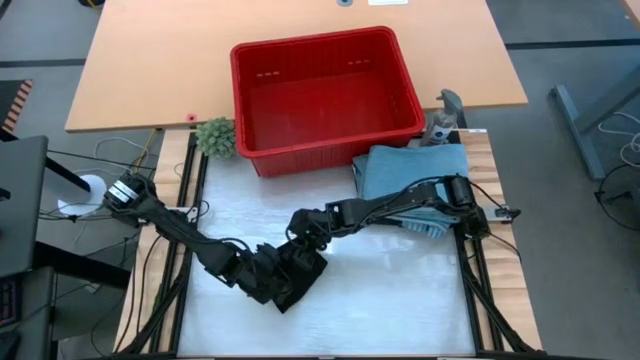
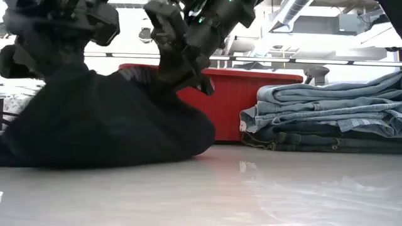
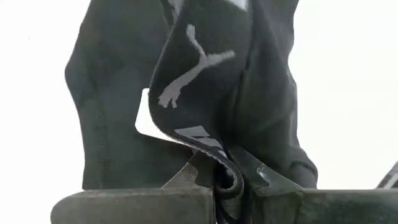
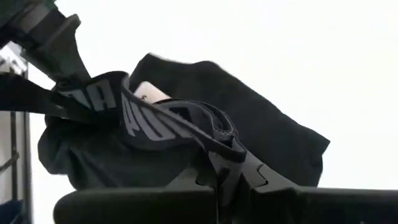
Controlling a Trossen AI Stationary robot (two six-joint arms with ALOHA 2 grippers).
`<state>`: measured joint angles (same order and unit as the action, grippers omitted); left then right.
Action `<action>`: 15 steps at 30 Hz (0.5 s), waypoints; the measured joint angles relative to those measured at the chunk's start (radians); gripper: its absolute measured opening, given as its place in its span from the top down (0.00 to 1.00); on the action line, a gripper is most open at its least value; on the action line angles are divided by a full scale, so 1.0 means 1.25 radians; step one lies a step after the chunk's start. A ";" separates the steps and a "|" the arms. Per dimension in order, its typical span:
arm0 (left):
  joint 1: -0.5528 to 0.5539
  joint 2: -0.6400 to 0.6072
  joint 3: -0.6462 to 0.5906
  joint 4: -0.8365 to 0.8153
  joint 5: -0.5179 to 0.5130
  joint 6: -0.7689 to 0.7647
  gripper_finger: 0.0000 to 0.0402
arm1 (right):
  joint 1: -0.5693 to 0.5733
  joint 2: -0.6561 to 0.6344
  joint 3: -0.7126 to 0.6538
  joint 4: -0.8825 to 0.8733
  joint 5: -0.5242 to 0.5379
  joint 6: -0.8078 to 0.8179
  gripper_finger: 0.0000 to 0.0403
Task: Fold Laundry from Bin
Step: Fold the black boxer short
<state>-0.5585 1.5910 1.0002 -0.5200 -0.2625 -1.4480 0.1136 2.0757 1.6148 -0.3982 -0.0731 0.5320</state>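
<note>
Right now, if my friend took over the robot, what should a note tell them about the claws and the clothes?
Left claw: shut on the waistband of the black garment.
Right claw: shut on the same waistband, a little farther along.
The black garment sits bunched at the front middle of the table, both claws close together on it.
The red bin at the back looks empty in the top view.
Done: a stack of folded jeans sits at the right, next to the bin.
Left: spread the black garment flat, fold it, and put it with the stack.
</note>
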 joint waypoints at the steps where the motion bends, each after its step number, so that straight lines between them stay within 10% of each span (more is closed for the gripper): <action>1: -0.004 0.000 -0.006 -0.003 -0.007 -0.008 1.00 | -0.003 0.005 0.001 0.008 0.000 -0.005 0.91; 15: -0.044 0.001 -0.028 -0.090 -0.052 -0.102 1.00 | -0.009 0.078 0.002 0.100 -0.047 -0.020 0.88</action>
<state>-0.6136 1.5921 0.9649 -0.6328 -0.3272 -1.5750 0.1024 2.1729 1.6171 -0.2730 -0.1318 0.5072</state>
